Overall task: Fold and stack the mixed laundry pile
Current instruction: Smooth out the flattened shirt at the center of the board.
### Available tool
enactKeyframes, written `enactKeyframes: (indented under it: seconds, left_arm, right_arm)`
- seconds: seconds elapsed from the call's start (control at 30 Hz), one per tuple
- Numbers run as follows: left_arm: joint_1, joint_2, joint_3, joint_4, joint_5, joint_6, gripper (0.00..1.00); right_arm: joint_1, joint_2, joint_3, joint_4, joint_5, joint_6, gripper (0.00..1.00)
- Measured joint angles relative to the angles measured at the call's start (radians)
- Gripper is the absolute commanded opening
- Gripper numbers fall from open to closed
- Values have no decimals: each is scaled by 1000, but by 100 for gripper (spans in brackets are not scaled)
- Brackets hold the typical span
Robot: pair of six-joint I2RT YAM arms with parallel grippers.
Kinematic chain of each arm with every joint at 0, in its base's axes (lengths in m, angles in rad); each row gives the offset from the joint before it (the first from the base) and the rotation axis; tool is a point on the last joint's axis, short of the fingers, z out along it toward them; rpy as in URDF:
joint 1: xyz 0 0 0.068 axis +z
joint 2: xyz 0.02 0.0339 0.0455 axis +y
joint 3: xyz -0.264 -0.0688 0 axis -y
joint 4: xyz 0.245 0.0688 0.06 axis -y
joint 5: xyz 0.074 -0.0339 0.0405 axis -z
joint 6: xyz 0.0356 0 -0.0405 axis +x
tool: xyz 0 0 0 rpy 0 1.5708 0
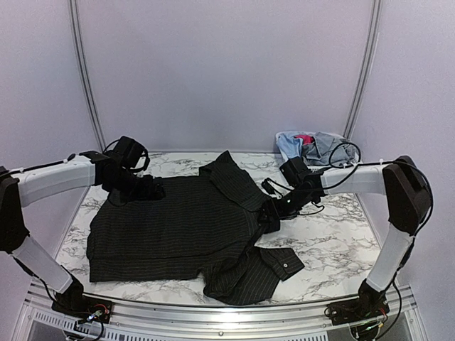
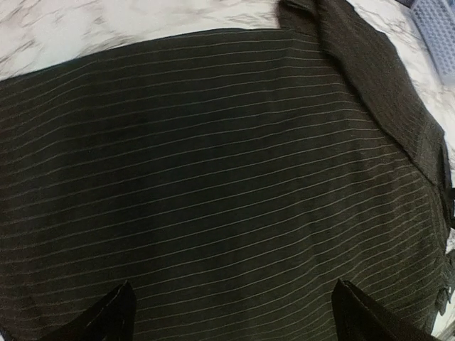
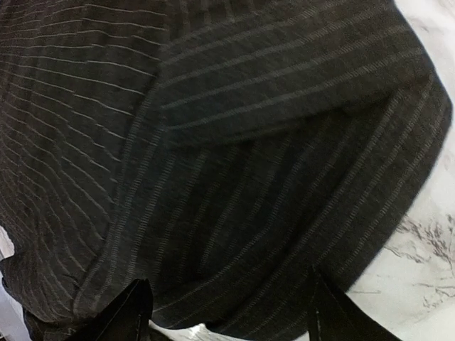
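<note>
From here the left arm [image 1: 53,177] reaches in from the left side with its forearm nearly level. The left end effector [image 1: 151,190] sits low, fingers [image 2: 106,316] spread wide apart. The right arm [image 1: 398,206] rises from its base, folds sharply at the elbow and stretches leftward. The right end effector [image 1: 271,212] tips downward, fingers [image 3: 128,312] equally parted.

Shirt [image 1: 170,227] flat on table [image 1: 334,241] centre, garment heap [image 1: 313,147] behind at far-right corner.

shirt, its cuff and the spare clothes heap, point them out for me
shirt [image 1: 178,227]: top view, middle of its flat body
cuff [image 1: 281,260]: top view, beside its button
clothes heap [image 1: 321,145]: top view, the grey-blue piece
</note>
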Motion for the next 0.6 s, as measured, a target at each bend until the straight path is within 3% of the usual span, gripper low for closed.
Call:
enactKeyframes:
  seconds: [0.13,0.33,0.47,0.6]
  left_arm:
    - [-68,112,111,53,19,20,99]
    - [-73,166,158,78,24,25,99]
    - [-72,165,155,79,15,35,99]
    - [-72,153,134,81,-1,39,99]
  right_arm:
    - [-65,-2,-56,-4,27,-4,67]
    - [-187,-48,-60,-48,73,-37,65]
    - [-175,-100,2,-62,43,-34,63]
    - [-124,-112,110,-26,-1,25,54]
